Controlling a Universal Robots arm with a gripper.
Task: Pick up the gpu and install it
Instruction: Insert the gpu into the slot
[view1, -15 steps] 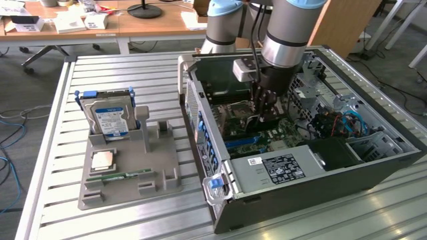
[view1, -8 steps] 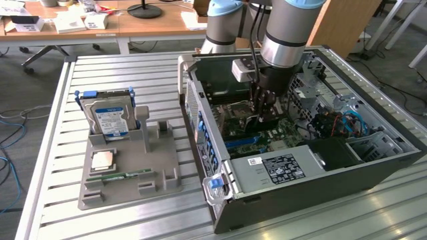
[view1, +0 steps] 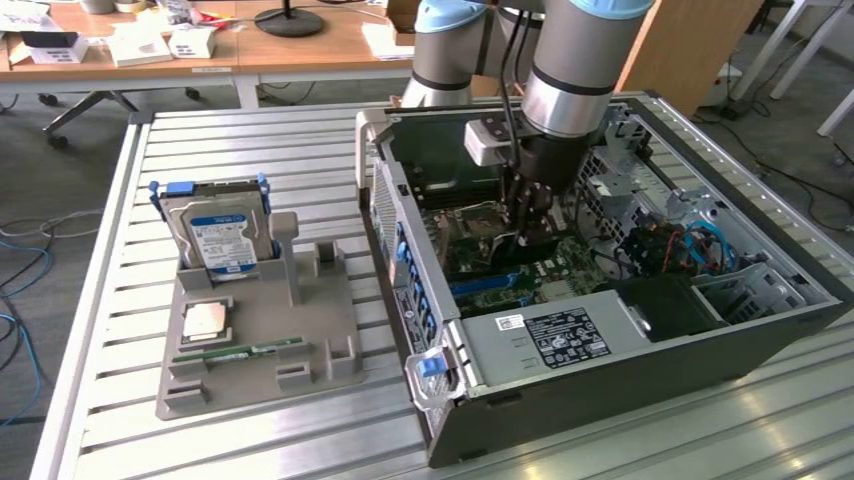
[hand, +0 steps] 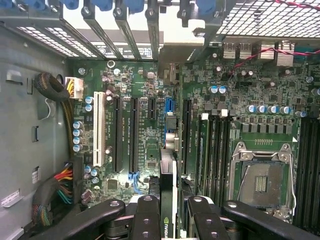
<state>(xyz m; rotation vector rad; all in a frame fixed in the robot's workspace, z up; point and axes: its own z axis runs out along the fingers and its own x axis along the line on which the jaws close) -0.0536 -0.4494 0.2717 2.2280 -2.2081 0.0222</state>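
The gpu (hand: 167, 170) is a thin card seen edge-on, with its metal bracket end reaching toward the rear slot openings of the case. My gripper (hand: 172, 201) is shut on it, one black finger (hand: 148, 215) on each side. The card stands upright just above the motherboard (hand: 145, 140), in line with the long expansion slots. In the exterior view the gripper (view1: 527, 228) reaches down inside the open computer case (view1: 747, 330), and the gpu (view1: 497, 243) hangs beneath it over the green board.
Beside the card lie the RAM slots (hand: 215, 150) and the open CPU socket (hand: 262, 175). The power supply (view1: 561, 335) fills the case's near end. On the exterior view's left, a grey fixture (view1: 267, 350) holds a blue-labelled hard drive (view1: 220, 235), a CPU and a RAM stick.
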